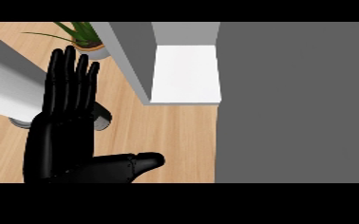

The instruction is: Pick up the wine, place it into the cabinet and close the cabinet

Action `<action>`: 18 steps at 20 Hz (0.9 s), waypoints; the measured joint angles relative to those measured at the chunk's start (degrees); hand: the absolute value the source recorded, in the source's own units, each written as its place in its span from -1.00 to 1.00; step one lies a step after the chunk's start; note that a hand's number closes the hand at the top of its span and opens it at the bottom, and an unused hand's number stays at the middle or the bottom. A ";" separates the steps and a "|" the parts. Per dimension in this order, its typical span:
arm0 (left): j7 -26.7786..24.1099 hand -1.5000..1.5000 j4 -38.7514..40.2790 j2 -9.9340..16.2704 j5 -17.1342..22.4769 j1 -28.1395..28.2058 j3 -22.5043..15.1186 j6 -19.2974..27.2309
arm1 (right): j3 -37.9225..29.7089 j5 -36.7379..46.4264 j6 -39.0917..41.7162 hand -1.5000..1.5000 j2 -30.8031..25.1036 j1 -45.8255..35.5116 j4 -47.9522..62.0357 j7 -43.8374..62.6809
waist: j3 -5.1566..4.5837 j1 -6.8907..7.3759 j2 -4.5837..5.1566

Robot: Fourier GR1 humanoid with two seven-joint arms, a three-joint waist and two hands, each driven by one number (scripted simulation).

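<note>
One view only, from the robot's head, looking steeply down at the wooden counter [175, 133]. It sits close: the left hand [60, 133] fills the near left, coming in from the lower edge with fingers pointing to the far side. The cabinet [140, 61] stands ahead at centre, its white shelf [186, 73] open to the lens, and a grey panel [288, 104] covers the whole right side. A potted plant [88, 40] marks the far left corner. No second view shares any of it.
</note>
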 measured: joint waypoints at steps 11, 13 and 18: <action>4.56 -1.00 -4.21 0.37 -4.15 1.45 0.65 2.94 | -1.40 0.00 -1.21 -1.00 0.20 -3.40 -0.60 4.52 | 0.00 -0.01 -0.01; 7.41 -1.00 -6.57 1.02 -5.01 1.21 1.67 2.93 | -1.20 0.17 -2.09 -1.00 0.44 -4.65 -0.55 5.43 | -0.01 0.06 -0.02; 10.15 -1.00 -9.39 3.31 -3.09 2.12 6.72 1.27 | -3.40 -0.03 -0.93 -1.00 -0.45 -4.10 -0.90 5.52 | -0.01 -0.08 -0.05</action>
